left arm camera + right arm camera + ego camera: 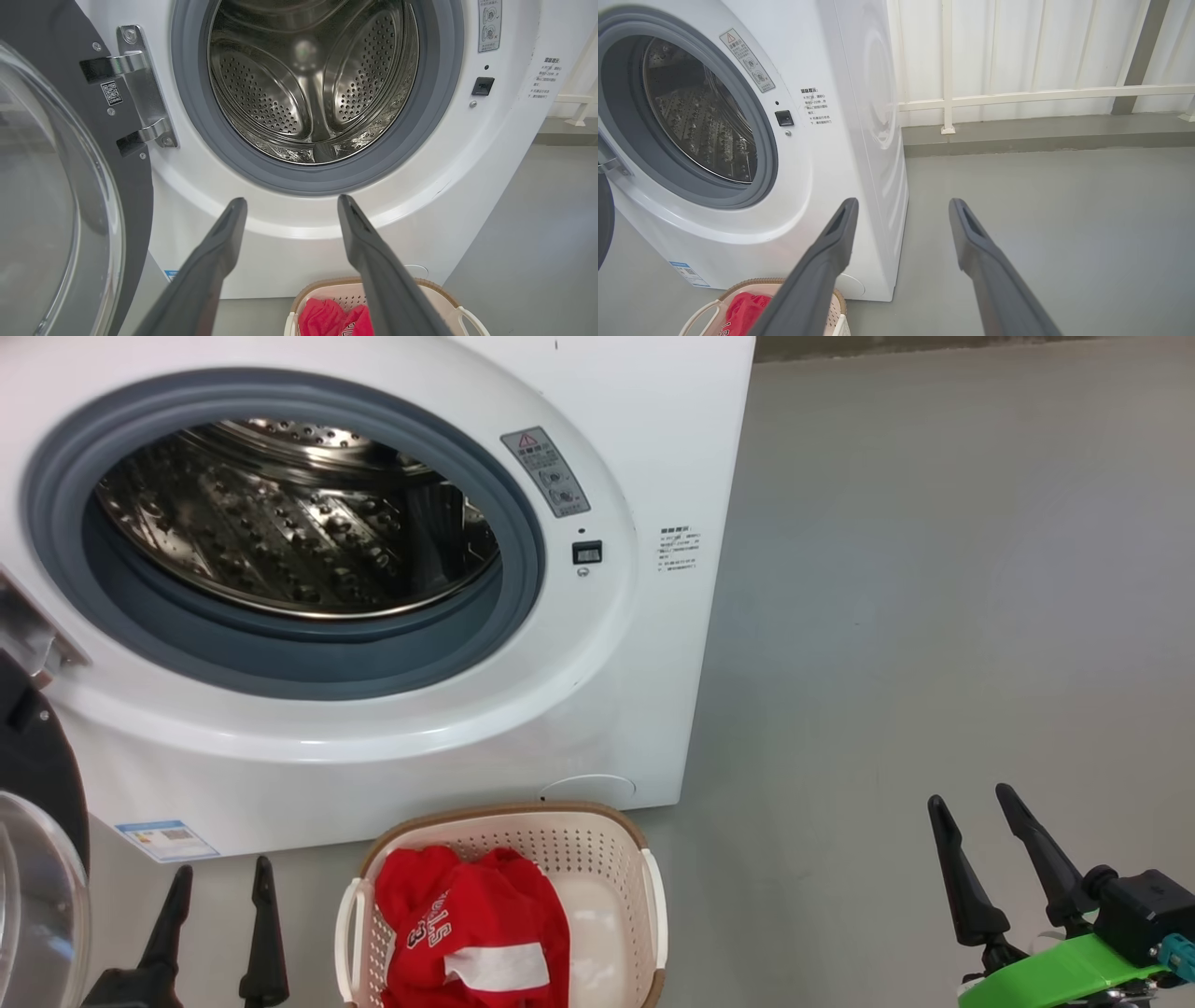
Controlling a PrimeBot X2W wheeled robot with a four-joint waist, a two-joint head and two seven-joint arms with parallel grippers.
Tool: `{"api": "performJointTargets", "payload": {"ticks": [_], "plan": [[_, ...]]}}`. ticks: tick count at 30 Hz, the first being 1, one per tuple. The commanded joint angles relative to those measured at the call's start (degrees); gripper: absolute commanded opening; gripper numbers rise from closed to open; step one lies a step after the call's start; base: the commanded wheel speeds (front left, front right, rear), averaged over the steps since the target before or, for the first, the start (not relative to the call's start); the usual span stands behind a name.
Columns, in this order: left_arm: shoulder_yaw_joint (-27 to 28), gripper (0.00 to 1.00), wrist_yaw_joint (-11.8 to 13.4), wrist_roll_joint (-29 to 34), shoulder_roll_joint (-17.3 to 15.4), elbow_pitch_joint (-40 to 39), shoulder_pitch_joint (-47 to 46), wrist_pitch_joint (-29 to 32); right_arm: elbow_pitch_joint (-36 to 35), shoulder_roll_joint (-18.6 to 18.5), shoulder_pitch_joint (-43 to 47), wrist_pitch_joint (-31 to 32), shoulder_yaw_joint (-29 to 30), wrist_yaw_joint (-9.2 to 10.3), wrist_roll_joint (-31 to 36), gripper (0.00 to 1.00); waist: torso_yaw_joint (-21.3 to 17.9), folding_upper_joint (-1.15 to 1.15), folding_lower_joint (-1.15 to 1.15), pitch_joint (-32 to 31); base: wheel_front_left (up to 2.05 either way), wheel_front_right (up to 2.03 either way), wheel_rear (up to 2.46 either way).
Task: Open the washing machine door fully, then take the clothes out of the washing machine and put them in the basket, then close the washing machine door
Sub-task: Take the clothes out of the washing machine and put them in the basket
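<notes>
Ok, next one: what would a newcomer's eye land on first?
Bright red clothes heaped in the cream basket on the floor before the washing machine. Above, the steel drum looks bare, the door swung open at its left; left claw and right claw are open, empty.

We saw a grey warning label (545, 471) with a red triangle on the washing machine (653, 429). Beside it was small print (679, 551), too fine to read. A blue energy sticker (168, 840) sat low on the front. The washing machine door (138, 196) bore a QR-code sticker (111, 93). The clothes (476, 924) carried white lettering (431, 917) we couldn't read.
</notes>
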State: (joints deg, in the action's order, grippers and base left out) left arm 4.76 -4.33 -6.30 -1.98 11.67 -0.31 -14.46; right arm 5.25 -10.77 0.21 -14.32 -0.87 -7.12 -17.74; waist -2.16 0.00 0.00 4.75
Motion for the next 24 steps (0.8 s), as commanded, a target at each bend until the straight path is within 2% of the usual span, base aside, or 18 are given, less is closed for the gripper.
{"api": "performJointTargets", "payload": {"ticks": [1, 24], "plan": [[1.9, 1.00, -0.4, -0.4, -0.9, -2.0, 0.0, -0.5, -1.5, -0.8, 0.1, -0.7, -0.7, -0.36, -0.2, 1.00, 0.2, 0.00, 0.00, -0.4, 0.00, 0.00, 0.00], [0.7, 1.00, 0.5, -1.4, -0.9, -4.9, 3.7, -0.5, -1.4, -1.3, 1.9, -0.7, -0.1, -0.36, -0.3, 1.00, 0.5, 0.00, 0.00, -2.4, 0.00, 0.00, 0.00]]}}
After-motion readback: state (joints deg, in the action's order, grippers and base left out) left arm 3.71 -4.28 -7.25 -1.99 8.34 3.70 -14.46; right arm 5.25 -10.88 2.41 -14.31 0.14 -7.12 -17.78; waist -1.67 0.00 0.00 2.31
